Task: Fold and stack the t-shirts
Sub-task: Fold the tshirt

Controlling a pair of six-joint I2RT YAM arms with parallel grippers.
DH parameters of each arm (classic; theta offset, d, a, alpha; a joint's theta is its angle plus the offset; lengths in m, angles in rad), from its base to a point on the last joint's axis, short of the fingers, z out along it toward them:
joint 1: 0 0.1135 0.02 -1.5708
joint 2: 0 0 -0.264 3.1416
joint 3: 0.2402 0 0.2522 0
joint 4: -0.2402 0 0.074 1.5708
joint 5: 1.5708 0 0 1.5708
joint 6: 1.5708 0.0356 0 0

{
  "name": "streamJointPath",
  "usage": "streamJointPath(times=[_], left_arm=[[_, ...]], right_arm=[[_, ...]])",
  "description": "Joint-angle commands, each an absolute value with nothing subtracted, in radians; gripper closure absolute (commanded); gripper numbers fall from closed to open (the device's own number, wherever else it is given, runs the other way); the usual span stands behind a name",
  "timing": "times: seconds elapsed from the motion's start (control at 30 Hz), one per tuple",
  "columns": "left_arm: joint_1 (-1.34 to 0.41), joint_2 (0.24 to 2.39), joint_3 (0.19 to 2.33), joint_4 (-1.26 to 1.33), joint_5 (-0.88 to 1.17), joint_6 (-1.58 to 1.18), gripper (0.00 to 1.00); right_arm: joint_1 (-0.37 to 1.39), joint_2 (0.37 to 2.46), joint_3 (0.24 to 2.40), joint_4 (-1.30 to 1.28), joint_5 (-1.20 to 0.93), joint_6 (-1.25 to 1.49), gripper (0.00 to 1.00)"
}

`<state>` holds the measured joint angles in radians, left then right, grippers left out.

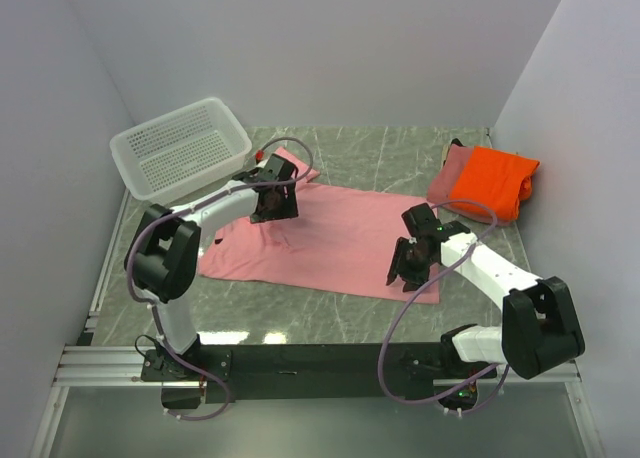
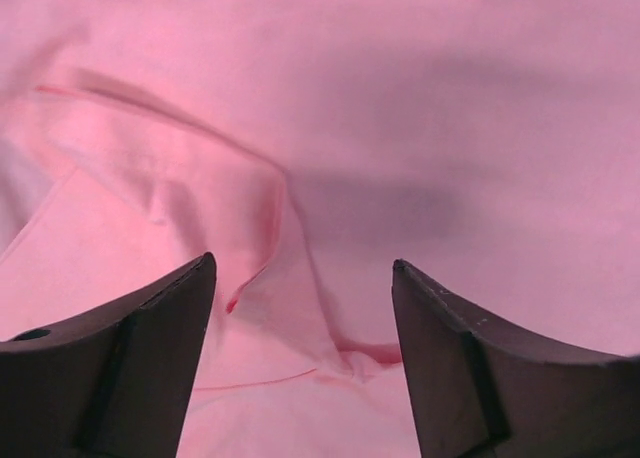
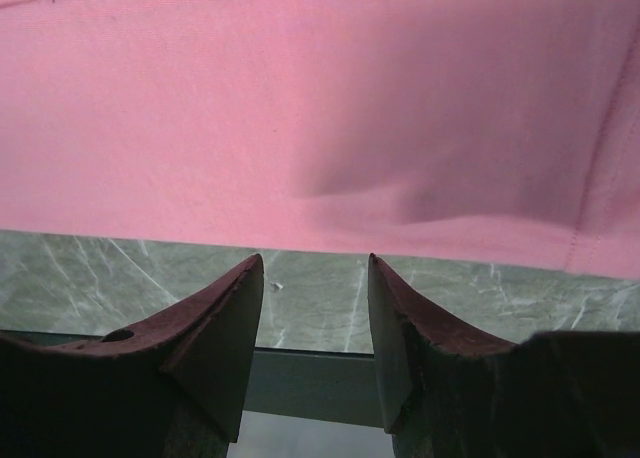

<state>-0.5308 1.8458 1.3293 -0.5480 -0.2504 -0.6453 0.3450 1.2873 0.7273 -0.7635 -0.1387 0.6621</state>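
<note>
**Cloth lying flat under two open end effectors**

We are looking at the light pink t-shirt [image 1: 330,240] lying spread across the middle of the tabletop [image 1: 380,153], a smooth green marble-look surface with pale veins. The shirt is making a broad, mostly flat rectangle. Its soft knit is rumpling into shallow folds near the far left corner, where one sleeve is poking out.

The left end effector [image 1: 272,203] is hanging over that rumpled part. From its wrist view we are seeing its two dark, wedge-shaped fingers [image 2: 130,368] standing wide apart with nothing between them, only creased pink fabric and a stitched seam below.

The right end effector [image 1: 412,263] is hovering at the shirt's near right edge, its jaws also parted and gripping nothing. In its own wrist view, the curved matte tips are framing the straight hem and a strip of bare stone pattern.

At the far right corner, the bright orange t-shirt [image 1: 492,178] is sitting folded into a thick pad on top of the dusty rose t-shirt [image 1: 447,183], which is showing along its left side. The white basket [image 1: 180,153], rigid plastic pierced with rows of small holes, is resting at the far left, just beside the pink sleeve.
</note>
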Motion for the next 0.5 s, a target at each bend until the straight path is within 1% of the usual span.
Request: streamJointPath(times=[0.0, 0.13, 0.23, 0.47], left_arm=[[-0.534, 1.755, 1.283, -0.571, -0.319, -0.716, 0.23], [-0.534, 1.74, 1.22, -0.529, -0.282, -0.732, 0.21], [-0.534, 1.759, 1.21, -0.493, -0.213, -0.726, 0.21], [-0.546, 1.81, 1.215, -0.451, -0.14, -0.735, 0.19]], right_arm=[[0.36, 1.298, 0.727, -0.735, -0.146, 0.676, 0.47], [0.377, 1.307, 0.733, -0.732, -0.147, 0.678, 0.47], [0.385, 1.318, 0.741, -0.73, -0.146, 0.681, 0.47], [0.402, 1.325, 0.753, -0.729, -0.144, 0.689, 0.47]])
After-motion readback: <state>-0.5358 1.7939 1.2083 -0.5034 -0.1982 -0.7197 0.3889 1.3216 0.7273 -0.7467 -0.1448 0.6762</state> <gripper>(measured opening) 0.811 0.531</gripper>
